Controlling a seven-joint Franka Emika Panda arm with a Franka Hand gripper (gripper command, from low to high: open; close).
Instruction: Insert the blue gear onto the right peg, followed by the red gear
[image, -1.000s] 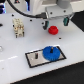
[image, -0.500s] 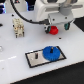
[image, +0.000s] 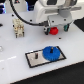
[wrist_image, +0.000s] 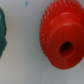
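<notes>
The blue gear (image: 51, 53) lies flat on the exterior view's right part of the black-framed base plate (image: 34, 58); the peg through it is visible. The red gear (image: 53, 30) lies on the white table behind the plate. My gripper (image: 53, 26) hangs right above the red gear, and its fingers appear spread to either side of it, holding nothing. In the wrist view the red gear (wrist_image: 62, 42) fills much of the picture, toothed rim and dark centre hole showing, and one finger is visible.
A beige and white fixture (image: 18, 27) stands on the table at the exterior view's left. A dark green gripper finger sits at the edge of the wrist view, apart from the red gear. The white table (image: 15, 70) ends near the front.
The arm has come down closer over the red gear. The blue gear and the red gear have stayed where they were.
</notes>
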